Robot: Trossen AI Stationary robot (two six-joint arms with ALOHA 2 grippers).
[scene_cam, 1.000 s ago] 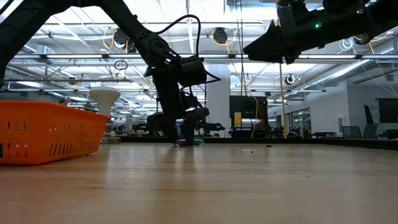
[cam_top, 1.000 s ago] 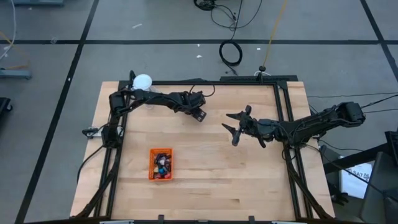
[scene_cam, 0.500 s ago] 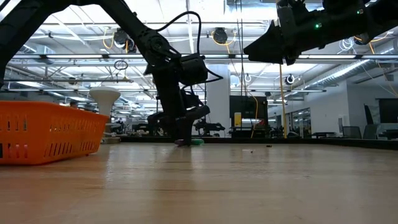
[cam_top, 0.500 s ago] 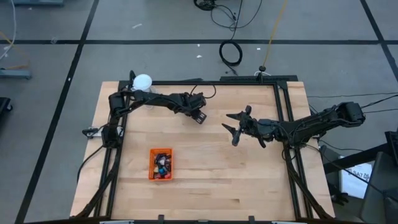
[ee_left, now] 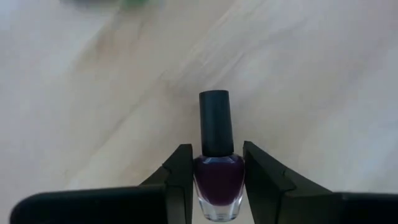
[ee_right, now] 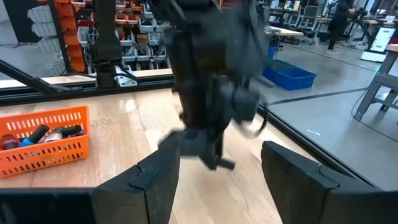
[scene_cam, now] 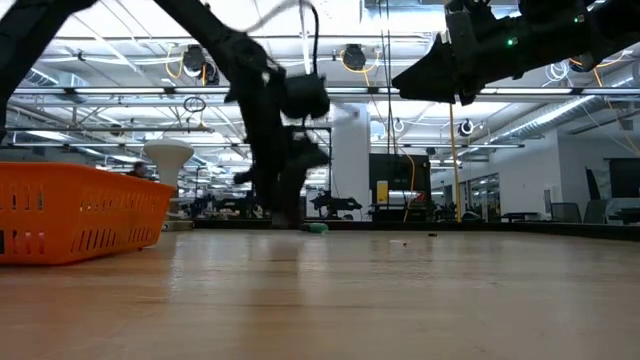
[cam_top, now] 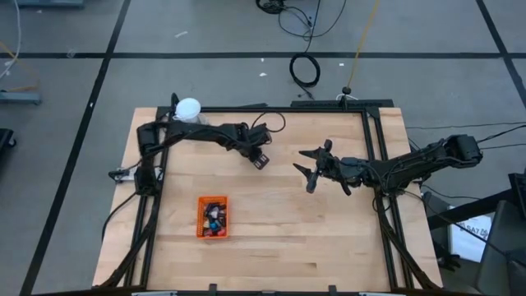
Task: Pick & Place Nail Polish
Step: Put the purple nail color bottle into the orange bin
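A purple nail polish bottle [ee_left: 217, 180] with a black cap [ee_left: 215, 124] sits between the fingers of my left gripper [cam_top: 261, 160], which is shut on it over the table's far middle. In the low view this gripper [scene_cam: 285, 205] shows blurred. A teal bottle [scene_cam: 316, 227] lies on the wood just beyond it. Several more bottles lie in the orange tray [cam_top: 213, 217]. My right gripper [cam_top: 308, 173] hangs open above the table's right half with nothing between its fingers [ee_right: 155, 180]. My left gripper pinches the purple bottle's glass body [ee_left: 200, 177] by its two sides, one finger on each. The fingers come from above, pointing down, and lie across the bottle. The black cap sticks out past the fingertips. Whether the bottle is clear of the wood I cannot tell.
A white ball on a clear stand [cam_top: 188, 108] stands at the table's far left corner. The orange tray [scene_cam: 80, 210] sits near the left front. Black frame rails [cam_top: 378, 164] run along the table's sides. Bare wood lies between the two grippers.
My left gripper has risen a little. The purple bottle that lay beside the teal one in the low view has left that spot with it. The teal bottle stays where it was.
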